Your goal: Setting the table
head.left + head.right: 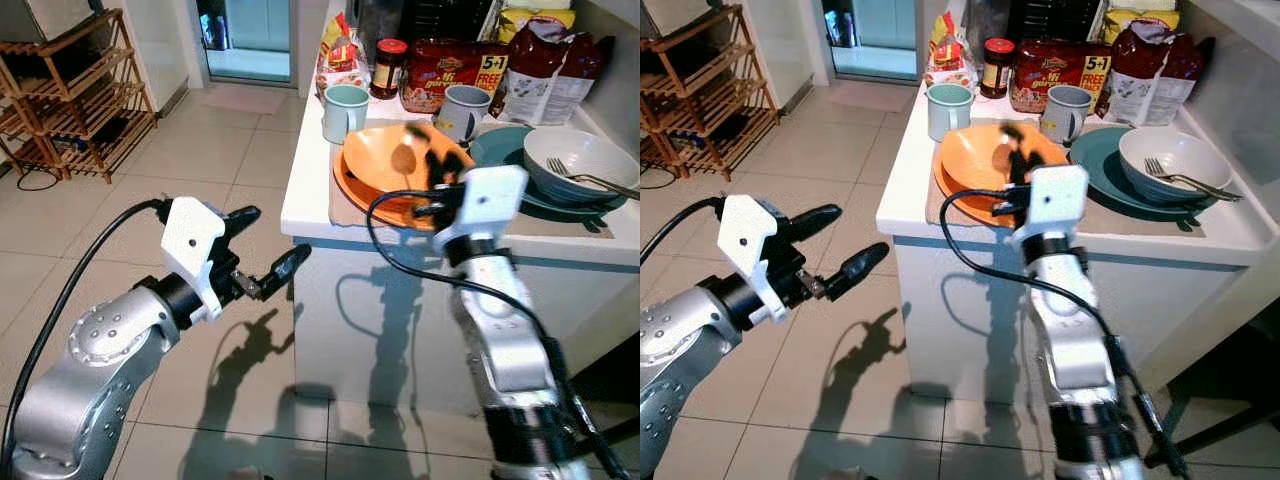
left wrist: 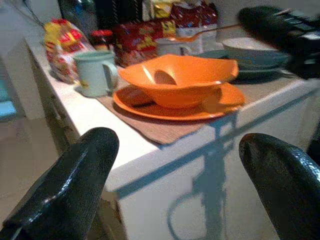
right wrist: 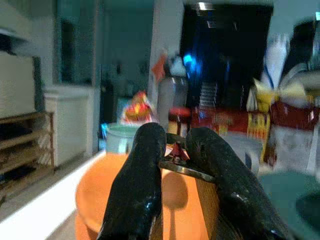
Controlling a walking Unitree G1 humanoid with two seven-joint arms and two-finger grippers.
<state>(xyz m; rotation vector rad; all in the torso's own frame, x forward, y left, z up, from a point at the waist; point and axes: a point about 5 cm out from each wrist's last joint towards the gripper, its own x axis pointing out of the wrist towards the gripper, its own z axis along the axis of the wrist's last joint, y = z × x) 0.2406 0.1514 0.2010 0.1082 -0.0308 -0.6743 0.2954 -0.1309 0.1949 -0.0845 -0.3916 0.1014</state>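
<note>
A thin metal spoon handle [image 3: 187,170] is seen pinched between the right gripper [image 3: 176,165] fingers over the wavy-rimmed orange bowl [image 1: 395,158] on the counter — clearest from the right wrist. The left gripper [image 1: 268,250] is held spread, off the counter. "5+1 FREE" is read on a red packet [image 1: 452,70].

The right gripper [image 3: 172,165] pinches a thin metal handle whose far end blurs against the orange bowl [image 1: 395,160], the packets [image 1: 450,70] along the counter's back include a red one that reads "5+1 FREE", and the wooden rack [image 1: 70,90] is cut by the picture's edge.
</note>
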